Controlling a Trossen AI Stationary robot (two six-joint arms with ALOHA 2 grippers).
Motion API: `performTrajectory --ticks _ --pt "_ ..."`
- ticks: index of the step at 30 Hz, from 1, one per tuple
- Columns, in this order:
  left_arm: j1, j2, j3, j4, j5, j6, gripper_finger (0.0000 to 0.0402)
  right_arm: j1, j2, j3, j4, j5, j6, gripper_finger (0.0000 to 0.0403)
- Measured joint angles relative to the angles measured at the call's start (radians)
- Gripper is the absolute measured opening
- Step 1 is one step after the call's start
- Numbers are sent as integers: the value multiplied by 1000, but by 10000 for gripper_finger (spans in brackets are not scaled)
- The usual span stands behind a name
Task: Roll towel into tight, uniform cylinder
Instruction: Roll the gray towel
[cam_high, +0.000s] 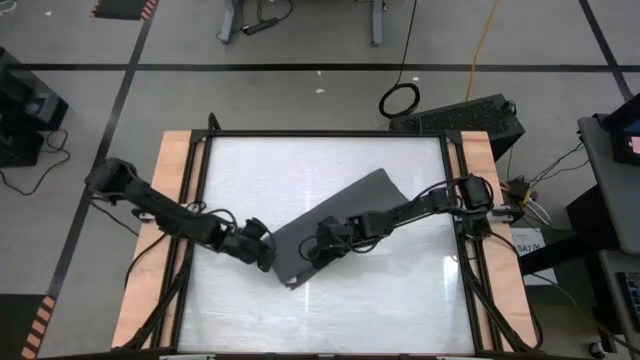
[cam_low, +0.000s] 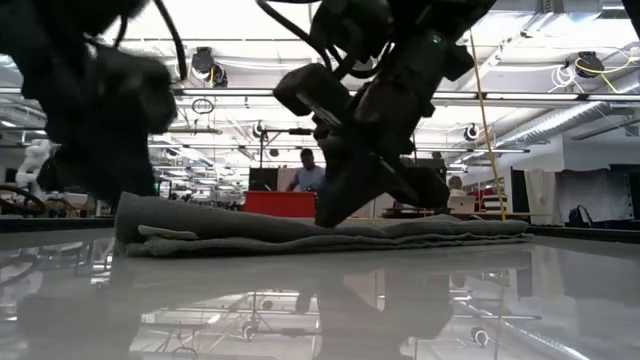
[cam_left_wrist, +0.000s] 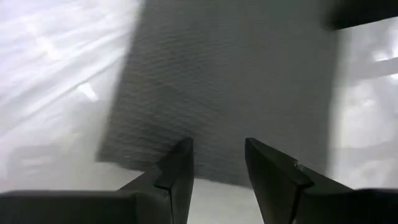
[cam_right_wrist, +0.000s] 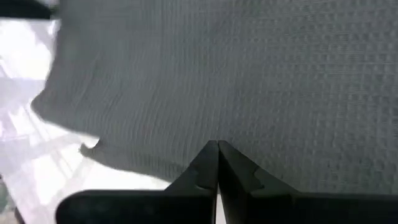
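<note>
A dark grey towel (cam_high: 345, 215) lies folded flat and set on a slant near the middle of the white table (cam_high: 300, 160), seen from overhead as a long band running from the near left toward the far right. The level camera adds what the overhead one cannot: the cloth sits in several thin stacked layers, thicker at one end, with no roll formed. The right gripper (cam_high: 322, 243) rests on top of the towel near its lower end, fingers pressed together; its own wrist camera shows the two tips (cam_right_wrist: 217, 163) meeting against the waffle weave. The left gripper (cam_high: 262, 248) is at the towel's near-left edge, and its wrist camera shows its fingers (cam_left_wrist: 177, 174) apart, with the cloth's edge just beyond them and nothing between. In the level view both arms are dark silhouettes and their fingertips are hard to make out. A person (cam_low: 308, 174) stands behind a red box (cam_low: 281, 203) in the room beyond.
</note>
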Motion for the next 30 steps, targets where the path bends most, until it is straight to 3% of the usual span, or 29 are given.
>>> performTrajectory --ticks 8,17,23,30 --pt "30 119 5 47 119 -2 148 -2 -134 1 -67 -69 -100 0" --pt "31 -33 42 64 276 -10 148 -50 -347 1 -521 79 -304 0" --pt "71 -137 108 60 236 -3 148 -116 -478 1 -654 205 -446 0" --pt "86 -103 104 -3 239 44 148 -218 -559 1 -634 194 -637 0"
